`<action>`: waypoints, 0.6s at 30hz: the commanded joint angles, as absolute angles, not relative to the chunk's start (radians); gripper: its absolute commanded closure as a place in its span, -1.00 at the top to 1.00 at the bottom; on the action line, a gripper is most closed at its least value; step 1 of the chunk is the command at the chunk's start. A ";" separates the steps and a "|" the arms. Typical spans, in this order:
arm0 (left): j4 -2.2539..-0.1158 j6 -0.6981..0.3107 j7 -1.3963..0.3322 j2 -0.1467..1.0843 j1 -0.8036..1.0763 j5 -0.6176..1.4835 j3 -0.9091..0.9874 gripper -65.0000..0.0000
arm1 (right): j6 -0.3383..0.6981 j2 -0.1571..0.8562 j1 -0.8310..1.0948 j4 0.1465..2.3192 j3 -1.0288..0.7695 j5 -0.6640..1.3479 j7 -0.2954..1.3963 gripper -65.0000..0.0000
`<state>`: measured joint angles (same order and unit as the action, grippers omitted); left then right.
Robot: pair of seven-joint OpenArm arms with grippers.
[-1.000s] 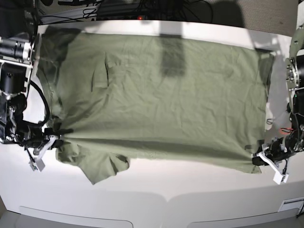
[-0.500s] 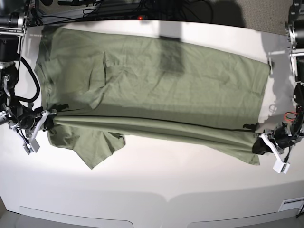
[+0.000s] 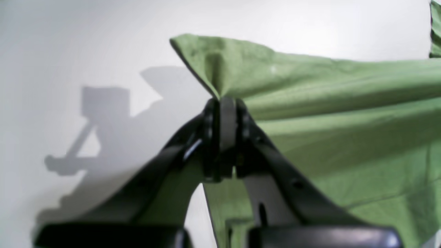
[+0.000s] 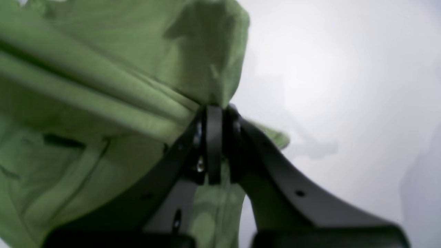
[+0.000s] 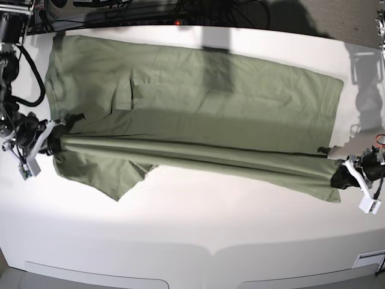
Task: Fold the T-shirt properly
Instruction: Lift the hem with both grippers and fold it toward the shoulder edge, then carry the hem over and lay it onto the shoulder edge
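The T-shirt (image 5: 198, 114) lies spread wide across the white table (image 5: 180, 229), running almost the whole breadth of it, its far part flat on the surface with the hem side toward the base view's right. A long raised ridge runs through the cloth from one arm to the other, pulled taut between the 2 of them, and below that ridge a narrow strip of fabric slopes down toward the near edge, with 1 sleeve (image 5: 114, 180) sagging off it as a pointed flap. The left gripper (image 5: 346, 176), at the base view's right, has its jaws pressed together on the shirt's corner; from its own wrist camera the left gripper (image 3: 224, 103) pinches a peaked fold of the T-shirt (image 3: 344, 120), and the cloth rises to a small crest just above the fingertips. The right gripper (image 5: 51, 141), at the base view's left, is likewise clamped on the cloth near the shoulder, and its wrist view shows the right gripper (image 4: 214, 110) squeezing a bunched edge of the T-shirt (image 4: 103, 86) with several pleats streaming away from the pinch. Dark cables (image 5: 180, 12) lie along the far edge of the table.
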<state>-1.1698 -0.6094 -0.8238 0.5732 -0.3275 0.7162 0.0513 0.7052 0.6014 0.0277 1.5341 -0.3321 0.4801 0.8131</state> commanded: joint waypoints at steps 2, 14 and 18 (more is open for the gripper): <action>-1.188 -0.606 -0.810 0.599 -0.348 0.734 0.059 -1.00 | 0.698 0.625 0.052 1.590 -0.370 0.482 0.794 -1.00; -1.355 -0.606 -0.845 0.602 -0.216 0.737 0.059 -1.00 | 0.698 0.567 0.252 1.755 -0.488 0.483 0.796 -1.00; -1.445 -0.586 -0.883 0.603 -0.173 0.734 0.059 -1.00 | 0.698 0.551 0.286 1.764 -0.491 0.483 0.805 -1.00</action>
<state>-1.4277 -0.5816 -0.9009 0.5797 -0.1539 0.7227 0.0505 0.7017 0.5285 0.2924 1.7439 -0.4782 0.4755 0.8211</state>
